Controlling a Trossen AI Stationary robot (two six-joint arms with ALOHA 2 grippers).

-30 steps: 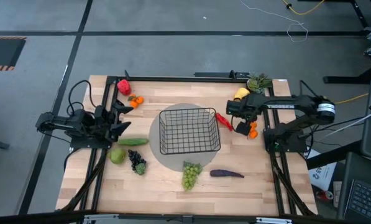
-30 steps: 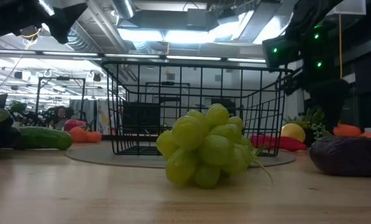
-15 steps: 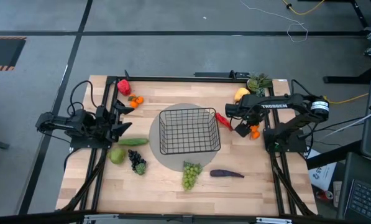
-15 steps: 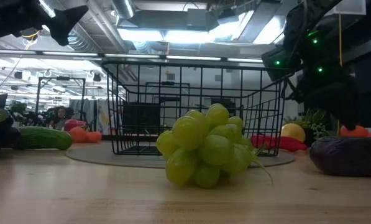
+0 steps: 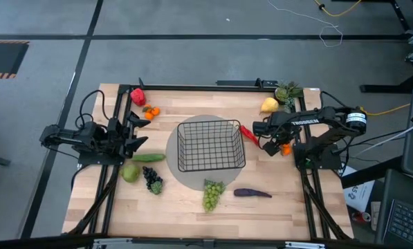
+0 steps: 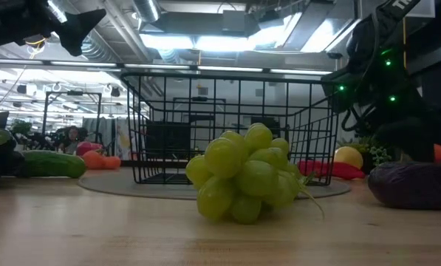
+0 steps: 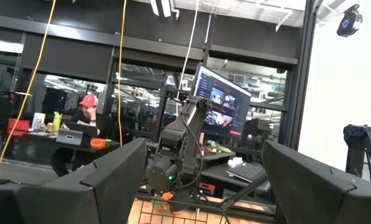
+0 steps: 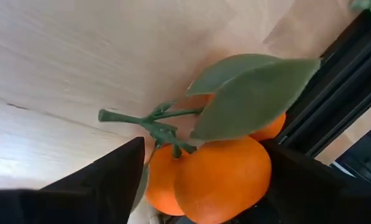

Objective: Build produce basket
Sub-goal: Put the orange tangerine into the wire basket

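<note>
Two dark arms work over a pale wooden tabletop [image 5: 192,200]. From above, the black wire basket [image 5: 210,144] sits in the middle on a round grey mat [image 5: 173,149]. It is empty, and its sides are an open grid.

The right gripper [image 5: 270,146] is low over a bunch of oranges [image 5: 283,147], just right of the basket. Its jaws are wide open and hold nothing. Only the right wrist view shows these oranges [image 8: 225,168] up close. They are smooth, round and shiny, with a thin green stem and two flat leaves. They sit between the two dark fingers [image 8: 104,177].

The left gripper [image 5: 138,131] waits at the left side of the tabletop. Its jaws are wide open too, and empty. The left wrist view looks across at the other arm and into the room. A person in a red cap [image 7: 86,118] sits at a desk far back.

The view from above shows all the food spread around the basket. A red pepper [image 5: 138,96] and more oranges [image 5: 150,111] lie at the far left. A long cucumber [image 5: 148,158], a green apple [image 5: 130,173] and dark grapes [image 5: 153,180] lie at the near left. Bumpy green grapes [image 5: 211,194] and a purple eggplant [image 5: 252,193] lie in front. A red chili [image 5: 248,133] lies beside the basket, and a yellow pear [image 5: 268,105] is at the far right.

The low view shows the green grapes [image 6: 246,183] big and round, with the basket [image 6: 235,125] behind them.
</note>
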